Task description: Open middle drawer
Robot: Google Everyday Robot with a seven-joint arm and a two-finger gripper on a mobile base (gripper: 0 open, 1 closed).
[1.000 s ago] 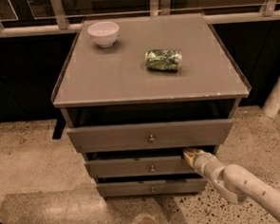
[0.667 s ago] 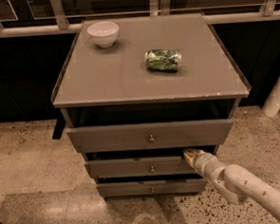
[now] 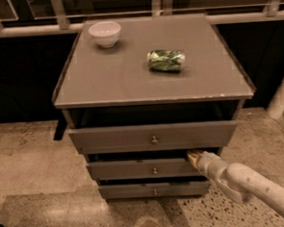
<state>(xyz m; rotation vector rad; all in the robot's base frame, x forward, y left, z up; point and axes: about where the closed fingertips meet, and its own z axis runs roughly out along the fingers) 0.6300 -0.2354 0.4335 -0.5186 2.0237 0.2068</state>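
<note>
Currently | claw at top right edge of middle drawer | how far open: cannot tell | middle drawer second of three under table top, front slightly out | white bowl, green packet on top

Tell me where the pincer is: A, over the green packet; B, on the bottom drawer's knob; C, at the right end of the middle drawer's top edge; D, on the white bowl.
C: the pincer sits at the right end of the middle drawer, along its top edge, just beneath the top drawer.
</note>
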